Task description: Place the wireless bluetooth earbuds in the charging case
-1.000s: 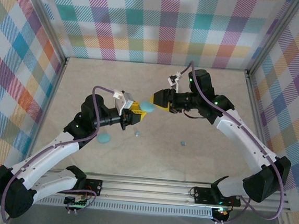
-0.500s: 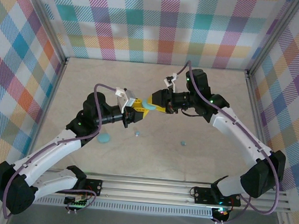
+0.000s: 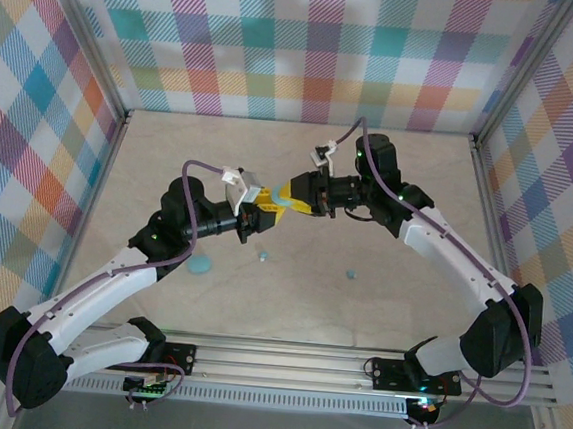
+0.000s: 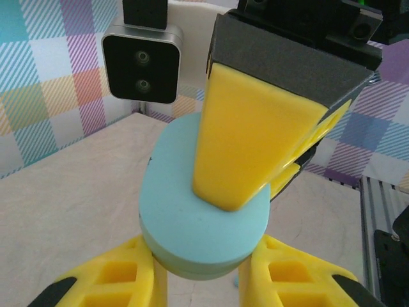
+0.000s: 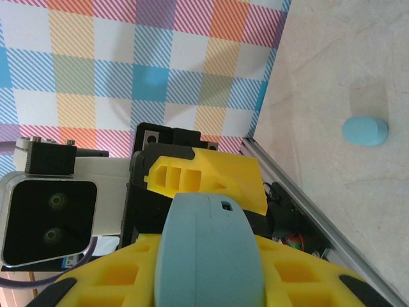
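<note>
Top external: in mid-air, the left gripper (image 3: 262, 214) clamps the light-blue charging case (image 3: 278, 205) by its rim, and the right gripper (image 3: 290, 199) pinches its flat faces. One earbud (image 3: 263, 257) and a second earbud (image 3: 351, 274) lie apart on the table (image 3: 171, 154).

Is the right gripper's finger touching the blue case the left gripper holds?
Touching. In the left wrist view the right finger lies flat across the top face of the charging case, no gap visible.
</note>
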You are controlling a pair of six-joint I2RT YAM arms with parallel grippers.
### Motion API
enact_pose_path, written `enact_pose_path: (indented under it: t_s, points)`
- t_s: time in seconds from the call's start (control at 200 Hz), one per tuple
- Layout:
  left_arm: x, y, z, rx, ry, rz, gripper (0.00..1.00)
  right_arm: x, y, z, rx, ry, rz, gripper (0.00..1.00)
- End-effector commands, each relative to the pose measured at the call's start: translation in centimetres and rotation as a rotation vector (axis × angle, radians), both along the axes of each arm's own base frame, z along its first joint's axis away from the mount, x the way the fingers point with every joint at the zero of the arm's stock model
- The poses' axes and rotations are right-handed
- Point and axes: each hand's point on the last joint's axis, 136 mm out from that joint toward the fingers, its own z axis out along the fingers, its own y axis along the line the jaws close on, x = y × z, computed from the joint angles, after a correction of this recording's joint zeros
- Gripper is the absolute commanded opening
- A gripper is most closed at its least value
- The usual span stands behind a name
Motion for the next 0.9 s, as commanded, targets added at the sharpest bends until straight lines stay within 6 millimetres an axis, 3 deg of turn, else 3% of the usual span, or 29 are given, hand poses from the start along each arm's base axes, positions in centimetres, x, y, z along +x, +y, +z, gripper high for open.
enact_pose_path:
  t_s: [0.0, 0.055, 0.18, 0.525, 0.77, 0.895]
  points:
    - [0.6, 0.7, 0.6, -0.014, -0.006, 0.07, 0.27, 0.0, 0.4, 0.3, 0.018, 0.006, 0.012, 0.18]
    - [0.7, 1.2, 0.2, -0.001, 0.007, 0.1, 0.45, 0.5, 0.4, -0.1, 0.006, 0.008, -0.006, 0.17]
    - [0.9, 2.7, -0.6, 0.048, 0.041, 0.184, 0.99, 2.5, -0.3, -1.9, -0.058, 0.011, -0.068, 0.17]
    - [0.7, 6.7, -3.2, 0.068, 0.139, 0.383, 1.0, 8.0, -2.4, -11.4, -0.27, 0.032, -0.169, 0.2]
    - [-0.8, 9.8, -3.9, -0.022, 0.27, 0.516, 1.0, 13.3, -1.1, -16.3, -0.313, 0.065, -0.164, 0.21]
    - [-0.8, 13.3, -5.6, -0.101, 0.402, 0.72, 1.0, 16.0, 0.2, -19.1, -0.311, 0.106, -0.148, 0.21]
